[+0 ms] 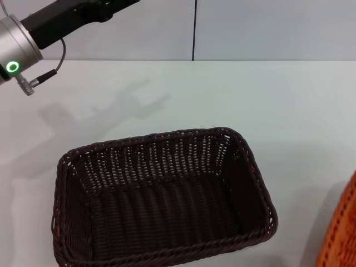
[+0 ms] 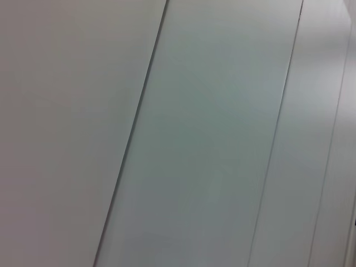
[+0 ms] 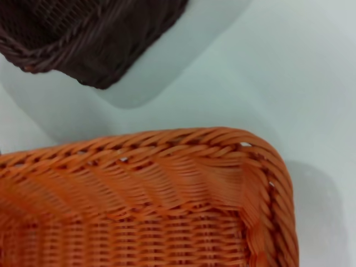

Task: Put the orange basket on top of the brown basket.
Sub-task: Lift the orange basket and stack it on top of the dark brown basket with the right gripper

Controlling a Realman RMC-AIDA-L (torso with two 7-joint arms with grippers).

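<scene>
The brown basket [image 1: 161, 200] stands upright and empty on the white table, in the lower middle of the head view; one of its corners [image 3: 83, 39] also shows in the right wrist view. The orange basket [image 1: 340, 233] shows only as a sliver at the head view's lower right edge. The right wrist camera looks down into the orange basket [image 3: 144, 200] from close above, near one of its corners. My left arm [image 1: 33, 33] is raised at the upper left, its gripper partly out of view. No fingers of either gripper show in any view.
The white table [image 1: 250, 100] stretches behind and to the right of the brown basket. A wall with a dark vertical seam [image 1: 194, 28] rises behind the table. The left wrist view shows only plain wall panels [image 2: 211, 139].
</scene>
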